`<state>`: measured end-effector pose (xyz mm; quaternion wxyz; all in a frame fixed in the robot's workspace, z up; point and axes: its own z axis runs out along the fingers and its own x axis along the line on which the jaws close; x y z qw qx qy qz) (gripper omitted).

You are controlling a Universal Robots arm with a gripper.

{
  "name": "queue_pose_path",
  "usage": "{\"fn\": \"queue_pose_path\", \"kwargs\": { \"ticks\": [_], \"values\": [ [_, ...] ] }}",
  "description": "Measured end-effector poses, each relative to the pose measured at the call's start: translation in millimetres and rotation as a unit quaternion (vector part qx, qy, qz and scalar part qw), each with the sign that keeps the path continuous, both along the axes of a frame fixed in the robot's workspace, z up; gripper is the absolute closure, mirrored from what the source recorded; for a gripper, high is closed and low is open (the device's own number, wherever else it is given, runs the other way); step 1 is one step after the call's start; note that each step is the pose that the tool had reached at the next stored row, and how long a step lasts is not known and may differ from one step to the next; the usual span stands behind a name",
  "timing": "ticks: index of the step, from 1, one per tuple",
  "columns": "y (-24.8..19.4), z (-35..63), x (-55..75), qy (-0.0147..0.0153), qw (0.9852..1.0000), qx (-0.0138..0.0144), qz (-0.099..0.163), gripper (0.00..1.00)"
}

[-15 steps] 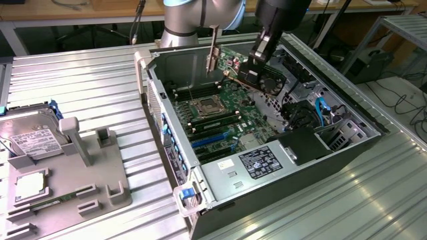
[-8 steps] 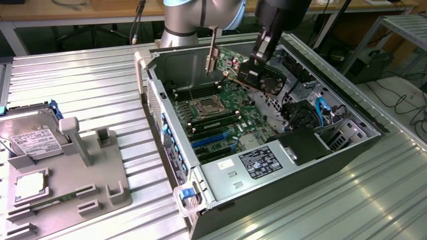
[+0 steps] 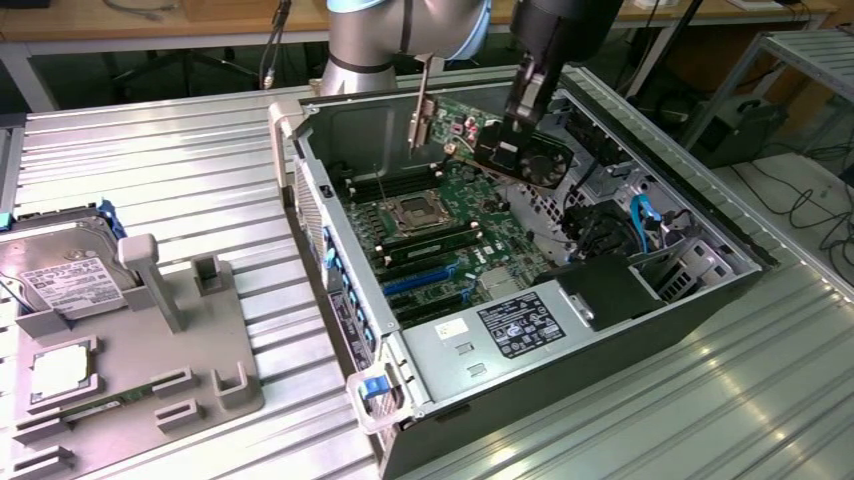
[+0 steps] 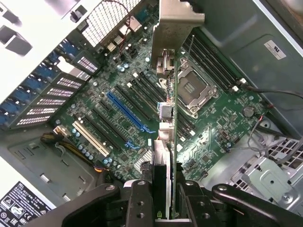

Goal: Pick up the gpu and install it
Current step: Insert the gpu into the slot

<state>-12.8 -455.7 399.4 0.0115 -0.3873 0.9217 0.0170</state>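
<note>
Overhead, end effector (image 4: 164,203) clamps gpu (image 4: 166,113) above motherboard (image 4: 113,101) (gripped edge hidden, card seen edge-on).

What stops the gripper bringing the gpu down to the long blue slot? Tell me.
Probably yes. The gripper holds the gpu above the open case, and the blue slot lies bare, nothing standing over it.
</note>
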Motion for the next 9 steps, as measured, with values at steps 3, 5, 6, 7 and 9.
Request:
{"fn": "queue_pose_path", "kwargs": {
  "ticks": [3,5,6,7,9],
  "values": [
    [0.0,0.0,0.0,0.0000,1.0000,0.0000,0.010,0.73],
    [0.0,0.0,0.0,0.0000,0.9999,0.0000,0.016,0.73],
    [0.0,0.0,0.0,0.0000,0.9998,0.0000,0.020,0.73],
    [0.0,0.0,0.0,0.0000,0.9997,0.0000,0.023,0.73],
    [0.0,0.0,0.0,0.0000,0.9994,0.0000,0.034,0.73]
  ]
}}
